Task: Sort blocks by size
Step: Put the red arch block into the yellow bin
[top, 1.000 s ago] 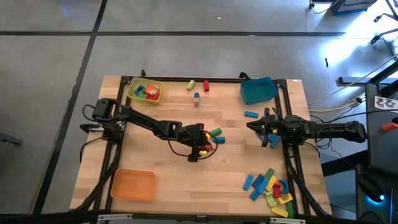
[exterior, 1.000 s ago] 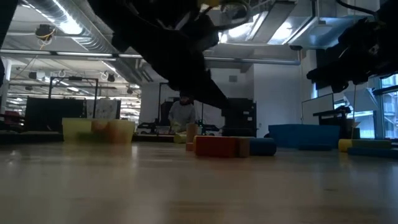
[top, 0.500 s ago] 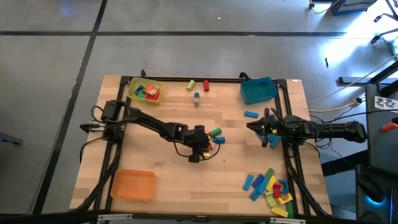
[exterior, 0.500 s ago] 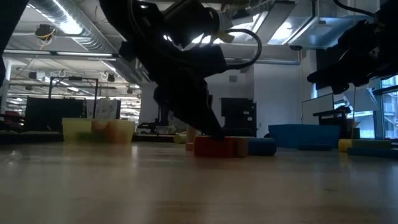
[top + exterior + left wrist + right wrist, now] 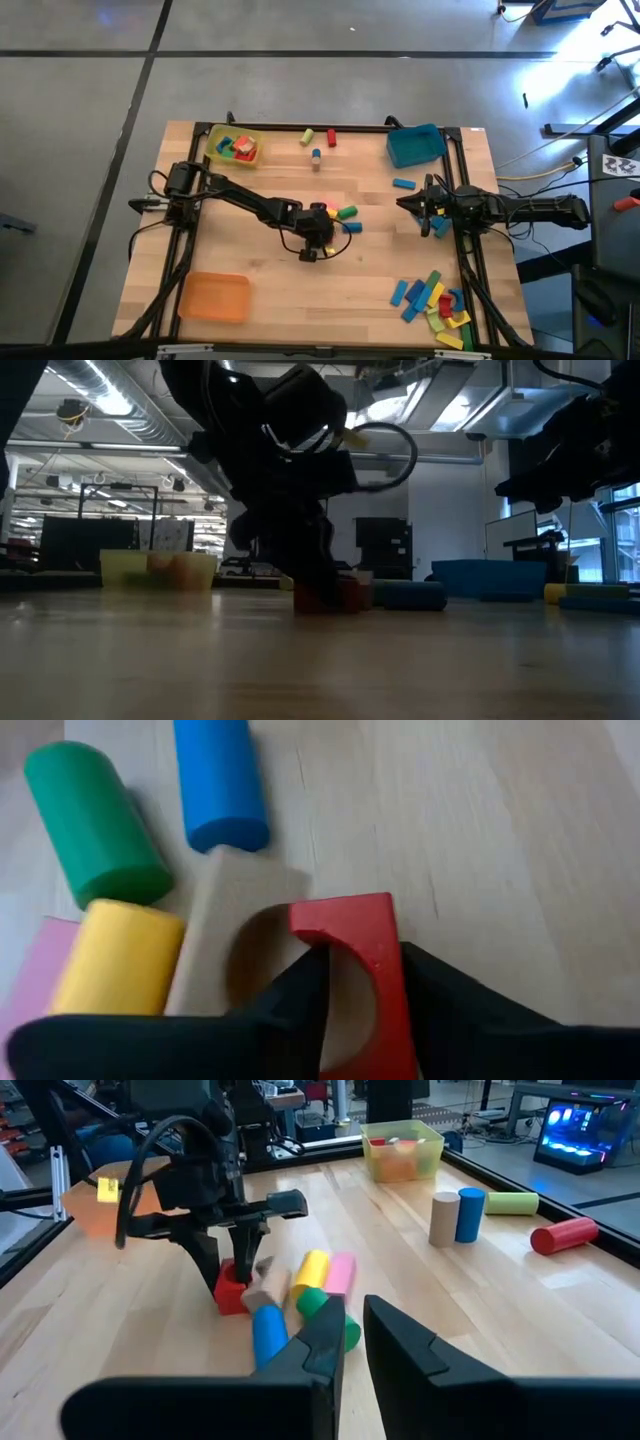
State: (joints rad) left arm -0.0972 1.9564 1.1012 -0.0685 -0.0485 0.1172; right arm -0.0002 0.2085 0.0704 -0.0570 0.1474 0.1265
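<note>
Near the table's middle, the left gripper has dropped from its hover a second ago onto the small cluster of blocks, its fingers now straddling one leg of the red wooden arch block, narrowly parted and touching it, so a pickup looks underway. Green, blue and yellow cylinders lie just beside. The right gripper waits at the right edge, fingers slightly apart, holding nothing.
</note>
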